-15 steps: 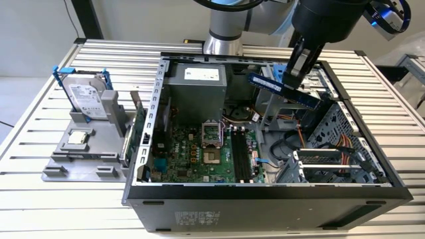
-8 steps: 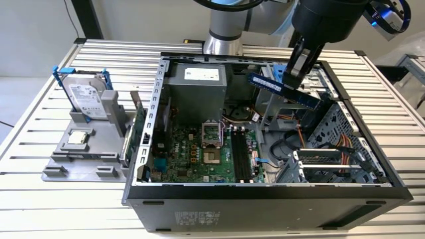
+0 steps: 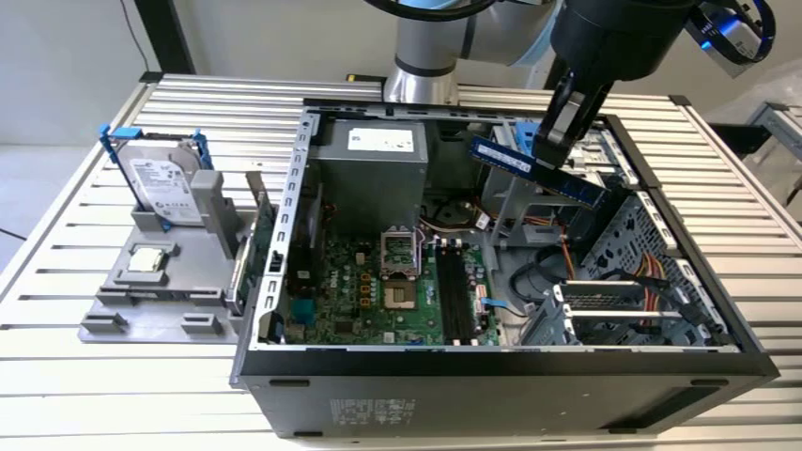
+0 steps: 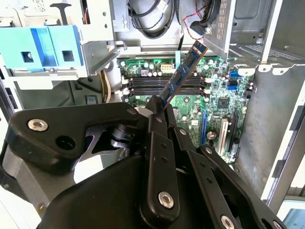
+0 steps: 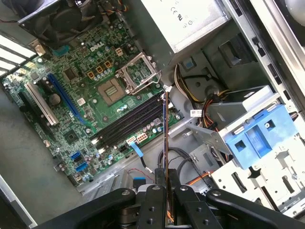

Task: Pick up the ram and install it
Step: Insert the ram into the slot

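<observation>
The end effector (image 3: 553, 141) is closed on the ram (image 3: 539, 172) and holds it tilted in the air above the open computer case (image 3: 501, 395). The grip leaves most of the stick free, probably so its edge can reach the memory slots (image 5: 128, 120) on the motherboard below.

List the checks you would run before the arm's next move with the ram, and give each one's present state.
1. Grip: the ram is clamped in the gripper: ok.
2. Place: the ram hangs over the open case: ok.
3. The memory slots are empty: ok.
4. The ram is lined up with the memory slots: not ok, it slants across them.
5. Which way round the ram faces: cannot tell.
</observation>
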`<state>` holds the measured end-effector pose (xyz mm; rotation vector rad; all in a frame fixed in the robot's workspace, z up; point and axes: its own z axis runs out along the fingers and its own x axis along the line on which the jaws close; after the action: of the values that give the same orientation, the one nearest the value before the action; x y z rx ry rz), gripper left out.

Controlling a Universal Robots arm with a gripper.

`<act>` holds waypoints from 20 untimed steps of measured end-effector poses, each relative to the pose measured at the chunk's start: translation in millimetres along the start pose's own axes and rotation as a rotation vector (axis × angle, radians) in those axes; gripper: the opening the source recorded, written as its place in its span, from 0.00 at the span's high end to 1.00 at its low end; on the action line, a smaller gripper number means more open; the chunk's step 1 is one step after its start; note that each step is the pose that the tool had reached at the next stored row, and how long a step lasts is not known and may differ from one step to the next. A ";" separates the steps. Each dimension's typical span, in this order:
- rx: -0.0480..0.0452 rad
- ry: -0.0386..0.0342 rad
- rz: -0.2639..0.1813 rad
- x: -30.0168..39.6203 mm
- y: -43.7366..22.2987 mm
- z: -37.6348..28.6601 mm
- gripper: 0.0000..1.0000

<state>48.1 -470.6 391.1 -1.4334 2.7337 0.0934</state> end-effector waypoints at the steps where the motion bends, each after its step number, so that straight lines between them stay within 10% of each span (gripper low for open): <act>1: 0.0000 0.0000 0.000 0.0 0.0 0.0 1.00; 20: 0.0027 -0.0010 0.036 0.0 0.0 0.0 1.00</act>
<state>48.1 -470.6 391.1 -1.3836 2.7581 0.0919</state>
